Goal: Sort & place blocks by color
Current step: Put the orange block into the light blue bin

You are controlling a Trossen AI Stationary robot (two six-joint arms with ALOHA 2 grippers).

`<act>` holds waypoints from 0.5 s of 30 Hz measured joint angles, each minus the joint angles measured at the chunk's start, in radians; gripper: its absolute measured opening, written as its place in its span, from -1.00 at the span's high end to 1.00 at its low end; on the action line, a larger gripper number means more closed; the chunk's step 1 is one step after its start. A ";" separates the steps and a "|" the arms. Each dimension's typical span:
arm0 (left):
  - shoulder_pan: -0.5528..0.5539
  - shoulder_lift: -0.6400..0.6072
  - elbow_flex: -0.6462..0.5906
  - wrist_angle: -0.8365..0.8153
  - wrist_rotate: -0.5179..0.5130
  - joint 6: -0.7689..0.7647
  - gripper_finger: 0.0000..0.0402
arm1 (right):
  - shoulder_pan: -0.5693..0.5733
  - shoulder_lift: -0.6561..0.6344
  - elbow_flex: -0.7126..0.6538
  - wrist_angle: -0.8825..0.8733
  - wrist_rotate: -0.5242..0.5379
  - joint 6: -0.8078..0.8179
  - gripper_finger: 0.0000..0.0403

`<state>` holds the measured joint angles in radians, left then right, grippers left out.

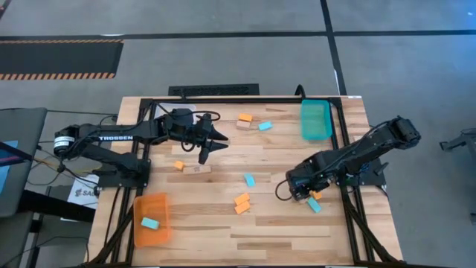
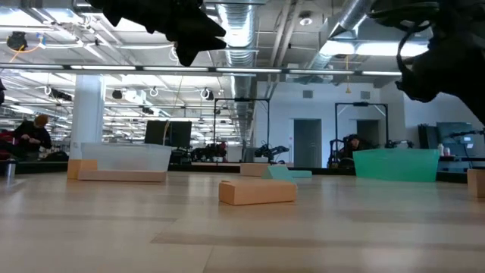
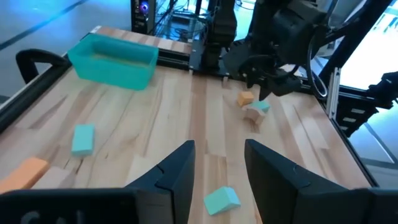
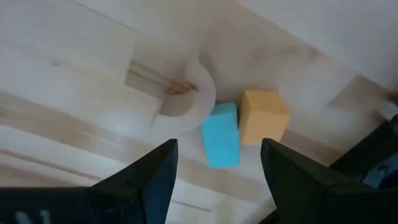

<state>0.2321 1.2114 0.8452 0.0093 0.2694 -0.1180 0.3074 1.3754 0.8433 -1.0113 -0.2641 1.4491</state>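
Readable text: one brand mark, one partial label.
"TROSSEN" in white letters runs along the left arm (image 1: pixel 111 137) in the high view; a white sheet (image 1: pixel 83 192) under that arm's base shows letters starting "SA", the rest hidden. Nothing else legible in any view.

Matt wooden table (image 1: pixel 282 223); translucent plastic teal tray (image 1: pixel 315 120).

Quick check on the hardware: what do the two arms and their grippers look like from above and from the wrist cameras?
Both arms are dark, jointed links. The left arm carries white TROSSEN lettering; a black cable loops near the right gripper. The left gripper and right both end in two flat, dark, tapered fingers.
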 joint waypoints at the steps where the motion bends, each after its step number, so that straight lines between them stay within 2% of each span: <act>1: 0.000 0.000 0.000 0.000 0.007 -0.001 0.37 | 0.010 0.000 -0.004 -0.001 0.002 0.024 -0.26; 9: 0.000 0.000 0.000 -0.027 0.015 -0.003 0.37 | 0.069 0.000 -0.024 -0.081 0.035 0.120 -0.26; 15: 0.000 0.000 0.000 -0.029 0.016 -0.003 0.37 | 0.070 -0.022 -0.139 0.023 0.039 0.133 -0.26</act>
<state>0.2321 1.2118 0.8452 -0.0193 0.2852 -0.1207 0.3775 1.3538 0.7042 -0.9884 -0.2253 1.5822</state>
